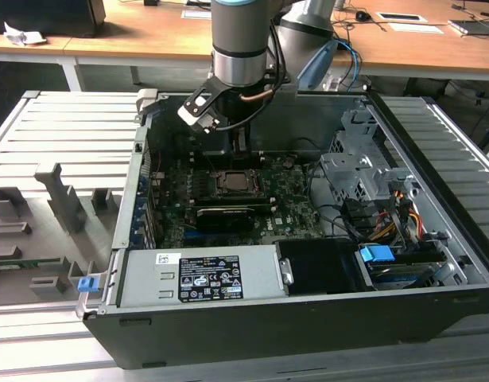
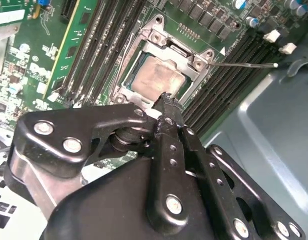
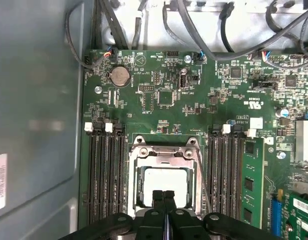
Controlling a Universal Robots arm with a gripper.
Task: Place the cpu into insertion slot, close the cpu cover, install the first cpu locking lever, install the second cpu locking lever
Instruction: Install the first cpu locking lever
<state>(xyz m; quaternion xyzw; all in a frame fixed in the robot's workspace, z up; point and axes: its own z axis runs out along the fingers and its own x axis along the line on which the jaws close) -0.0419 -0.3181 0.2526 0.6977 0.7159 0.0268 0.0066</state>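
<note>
1. Here's the tool [image 3: 164,198], hanging right over the motherboard inside the open computer case [image 1: 308,318]. Its fingers are pressed together and there is nothing between them.
2. The cpu [image 3: 166,181] is already down in the insertion slot [image 1: 219,183], silvery top showing.
3. The cpu cover [image 3: 164,154] looks to be lying flat around it, with the chip framed in its square window.
4. In the exterior view, the slot sits at about 6 o'clock from the tool [image 1: 238,143], close beneath it and near the middle of the board.
5. In the second wrist view the tool [image 2: 166,98] has its tip hovering over the edge of the cpu [image 2: 156,77]. Whether it touches, I cannot tell.
6. Now the key relation: a thin locking lever [image 2: 244,64] leaves a corner of the cpu cover [image 2: 180,54]. Its long axis angles out over the memory slots [image 3: 106,180] and isn't tucked against the frame.
7. My read is that the lever isn't latched yet, and it's the task part nearest the tool besides the chip.
</note>
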